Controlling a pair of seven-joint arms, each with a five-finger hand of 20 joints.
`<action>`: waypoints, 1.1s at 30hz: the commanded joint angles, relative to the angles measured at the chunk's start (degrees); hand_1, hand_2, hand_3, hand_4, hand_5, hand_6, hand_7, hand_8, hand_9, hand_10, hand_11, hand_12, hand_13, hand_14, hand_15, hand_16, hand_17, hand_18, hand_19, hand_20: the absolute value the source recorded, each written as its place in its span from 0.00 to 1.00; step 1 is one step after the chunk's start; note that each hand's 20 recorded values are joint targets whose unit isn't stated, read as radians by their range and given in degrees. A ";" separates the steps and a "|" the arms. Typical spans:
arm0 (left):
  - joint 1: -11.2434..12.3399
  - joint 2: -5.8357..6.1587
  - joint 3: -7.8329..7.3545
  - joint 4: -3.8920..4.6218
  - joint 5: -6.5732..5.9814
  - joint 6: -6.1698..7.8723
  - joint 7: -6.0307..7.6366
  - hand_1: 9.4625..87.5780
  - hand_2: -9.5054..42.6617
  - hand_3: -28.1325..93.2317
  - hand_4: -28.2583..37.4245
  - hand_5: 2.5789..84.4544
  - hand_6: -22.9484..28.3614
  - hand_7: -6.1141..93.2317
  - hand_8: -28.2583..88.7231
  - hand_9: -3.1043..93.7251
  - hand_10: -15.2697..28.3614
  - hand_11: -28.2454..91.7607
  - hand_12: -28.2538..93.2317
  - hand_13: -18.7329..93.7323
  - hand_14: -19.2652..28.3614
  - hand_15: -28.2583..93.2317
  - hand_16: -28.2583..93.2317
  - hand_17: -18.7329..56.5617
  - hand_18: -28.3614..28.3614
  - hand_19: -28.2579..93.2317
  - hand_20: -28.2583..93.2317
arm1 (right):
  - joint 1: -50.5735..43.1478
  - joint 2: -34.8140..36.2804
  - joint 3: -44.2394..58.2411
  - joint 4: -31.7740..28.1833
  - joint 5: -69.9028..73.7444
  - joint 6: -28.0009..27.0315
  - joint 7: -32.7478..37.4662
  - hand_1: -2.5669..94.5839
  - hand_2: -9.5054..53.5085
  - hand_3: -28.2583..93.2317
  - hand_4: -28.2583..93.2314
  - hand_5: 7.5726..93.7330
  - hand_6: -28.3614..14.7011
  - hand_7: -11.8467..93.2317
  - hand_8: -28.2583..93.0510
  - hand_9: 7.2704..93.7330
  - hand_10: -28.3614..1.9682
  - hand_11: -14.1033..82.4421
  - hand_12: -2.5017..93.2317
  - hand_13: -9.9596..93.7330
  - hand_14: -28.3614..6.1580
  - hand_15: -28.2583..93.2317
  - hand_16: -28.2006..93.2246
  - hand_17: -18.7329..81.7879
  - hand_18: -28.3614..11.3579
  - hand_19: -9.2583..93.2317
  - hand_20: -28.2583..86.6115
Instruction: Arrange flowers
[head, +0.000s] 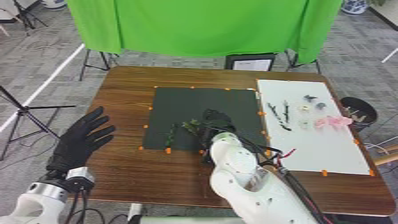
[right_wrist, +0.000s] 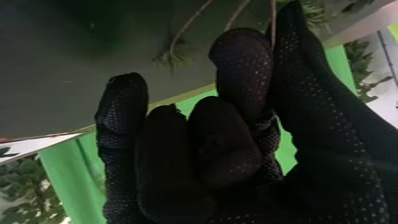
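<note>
Sprig (head: 171, 136), in the head view, lies on the black mat (head: 200, 100), long axis running near to far, left of the right hand (head: 216, 121). Brown table (head: 129, 100), grey carpet (head: 44, 60), green cloth (head: 195, 25) beyond. The left hand (head: 75, 144) has straight, spread fingers. Right wrist view: thumb and finger pinch a thin stem (right_wrist: 274, 20), pointing outward.

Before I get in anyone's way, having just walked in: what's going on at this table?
The robot is arranging flowers. Its right hand is at the black mat, with a thin stem apparently pinched between finger and thumb. A green sprig lies on that mat, to the hand's left. Dark twigs and a pink flower lie on the white mat. The left hand is open off to the side, holding nothing.
</note>
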 joint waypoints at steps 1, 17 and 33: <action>-0.05 0.19 0.17 0.24 -0.14 -0.30 -0.69 0.19 0.12 0.82 0.00 0.28 0.52 0.25 0.15 0.26 0.61 0.39 0.38 0.33 0.75 0.50 0.23 0.12 0.89 0.56 0.31 | -0.43 -1.08 0.21 -0.09 -0.84 -1.38 0.75 0.36 0.01 0.97 0.15 0.85 0.71 0.61 0.44 0.94 0.71 0.88 0.58 0.90 0.59 0.97 0.55 0.53 0.18 0.93 0.53; -0.16 -0.01 0.21 0.37 -0.08 -0.50 -0.73 0.19 0.12 0.82 0.00 0.28 0.52 0.25 0.15 0.26 0.61 0.39 0.38 0.33 0.75 0.50 0.23 0.12 0.88 0.56 0.31 | -1.32 -1.01 2.04 -0.97 -0.95 -4.62 -0.43 0.33 0.05 0.95 0.12 0.88 0.71 0.57 0.42 0.94 0.71 0.86 0.58 0.90 0.59 0.96 0.55 0.53 0.17 0.93 0.51; 0.11 -0.25 -0.18 0.26 -0.07 -0.47 -0.60 0.19 0.12 0.82 0.00 0.28 0.52 0.25 0.15 0.26 0.61 0.39 0.38 0.33 0.75 0.50 0.23 0.12 0.88 0.56 0.31 | -1.49 0.06 4.03 -4.41 0.84 -5.98 -1.01 0.21 0.01 0.91 0.06 0.87 0.69 0.61 0.17 0.93 0.70 0.85 0.59 0.89 0.57 0.95 0.56 0.52 0.16 0.93 0.52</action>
